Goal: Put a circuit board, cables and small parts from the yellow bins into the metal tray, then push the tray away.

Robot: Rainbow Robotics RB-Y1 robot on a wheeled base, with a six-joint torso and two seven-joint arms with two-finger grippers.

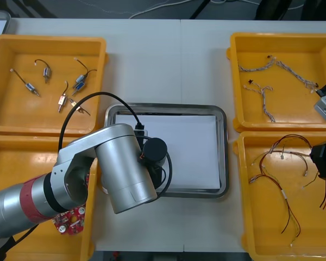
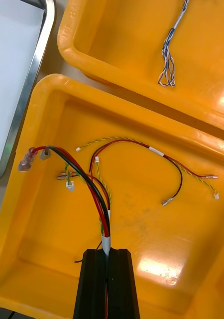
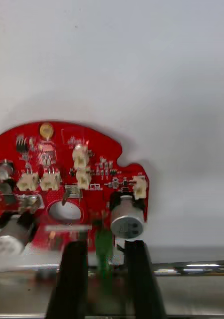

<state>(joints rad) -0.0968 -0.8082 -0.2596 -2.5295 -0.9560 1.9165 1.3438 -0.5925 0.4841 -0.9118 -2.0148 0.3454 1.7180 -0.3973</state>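
Note:
My left gripper [image 3: 107, 246] is opening at the edge of a round red circuit board [image 3: 72, 169], just past the near rim of the metal tray [image 3: 191, 269] and over its white inside. In the front view the left arm [image 1: 119, 174] covers the near left part of the tray [image 1: 223, 152]. My right gripper [image 2: 107, 251] is shut on a red, black and yellow cable [image 2: 92, 194] over the near right yellow bin [image 2: 52, 249]. At the right edge of the front view it appears as a dark shape [image 1: 321, 163].
A second red and yellow cable [image 2: 157, 152] lies in the same bin. The far right bin [image 1: 282, 49] holds twisted blue and white cables [image 2: 168, 60]. Small metal parts [image 1: 46, 70] lie in the far left bin. Another circuit board [image 1: 70, 220] sits in the near left bin.

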